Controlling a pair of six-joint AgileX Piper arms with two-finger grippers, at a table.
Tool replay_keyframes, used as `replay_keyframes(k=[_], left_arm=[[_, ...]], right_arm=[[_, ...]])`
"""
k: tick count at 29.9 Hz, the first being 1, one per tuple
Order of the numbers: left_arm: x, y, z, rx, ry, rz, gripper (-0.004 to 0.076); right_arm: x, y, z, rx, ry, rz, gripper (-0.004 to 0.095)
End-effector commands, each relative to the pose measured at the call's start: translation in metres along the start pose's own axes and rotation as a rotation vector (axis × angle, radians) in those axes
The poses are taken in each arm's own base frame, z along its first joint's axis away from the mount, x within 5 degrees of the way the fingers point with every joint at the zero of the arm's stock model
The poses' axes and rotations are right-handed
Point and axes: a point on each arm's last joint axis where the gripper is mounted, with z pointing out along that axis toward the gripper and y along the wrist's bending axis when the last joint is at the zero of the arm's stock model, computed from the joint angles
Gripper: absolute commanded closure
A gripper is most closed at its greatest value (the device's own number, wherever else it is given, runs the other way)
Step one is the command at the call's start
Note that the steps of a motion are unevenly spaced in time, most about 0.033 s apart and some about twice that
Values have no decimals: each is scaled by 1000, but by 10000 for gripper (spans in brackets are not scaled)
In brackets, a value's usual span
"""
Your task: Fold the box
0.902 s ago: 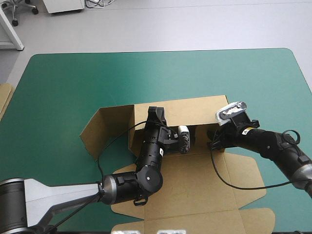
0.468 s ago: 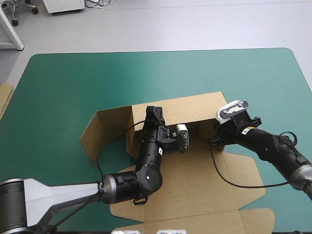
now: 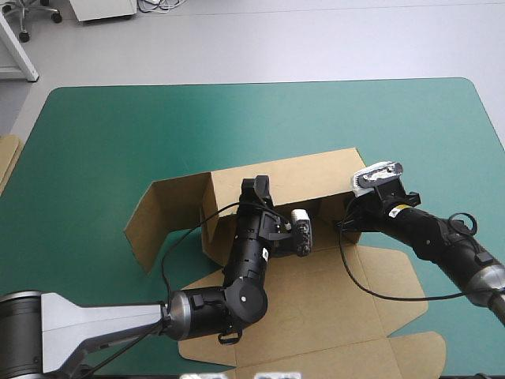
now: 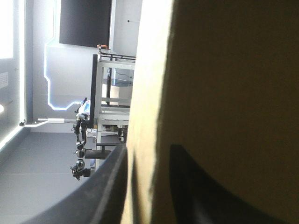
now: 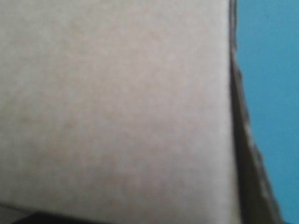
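The brown box (image 3: 316,300) lies at the table's near middle, its wide base and lid panels flat on the teal-green cover. Its far wall (image 3: 300,178) stands raised, and a side flap (image 3: 170,213) angles out to the left. My left gripper (image 3: 254,189) sits on the wall's top edge, its fingers opening. In the left wrist view the board's edge (image 4: 154,93) runs up between the two black fingers (image 4: 105,186). My right gripper (image 3: 347,219) is pressed against the wall's right end, hidden under its wrist. The right wrist view shows mostly board (image 5: 117,102) close up.
An edge of more brown board (image 3: 6,162) shows at the table's left edge. Teal-green cover (image 3: 237,118) stretches beyond the box to the far edge. In the right wrist view a strip of cover (image 5: 271,93) lies beside the board.
The raised wall has swung a little: its right top corner shifted left and the left flap came nearer. My left gripper moved slightly nearer with it. The right gripper barely moved.
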Motion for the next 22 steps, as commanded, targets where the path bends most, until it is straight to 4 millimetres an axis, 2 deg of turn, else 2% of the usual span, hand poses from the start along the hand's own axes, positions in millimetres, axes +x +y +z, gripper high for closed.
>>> replay_keyframes(k=[1,9,15,18,22], left_arm=[[-5,26,-13,-53,24,-34,401],[-19,48,-34,-11,117,-48,385],[-30,70,-48,150,164,-154,385],[-31,94,-56,191,140,-234,385],[-28,141,-69,216,80,-386,386]], right_arm=[[-15,-1,-4,14,-91,74,926],[-15,-2,0,27,-105,105,926],[-16,-3,0,33,-118,108,926],[-16,-3,0,33,-118,108,926],[-17,-3,0,34,-119,108,927]])
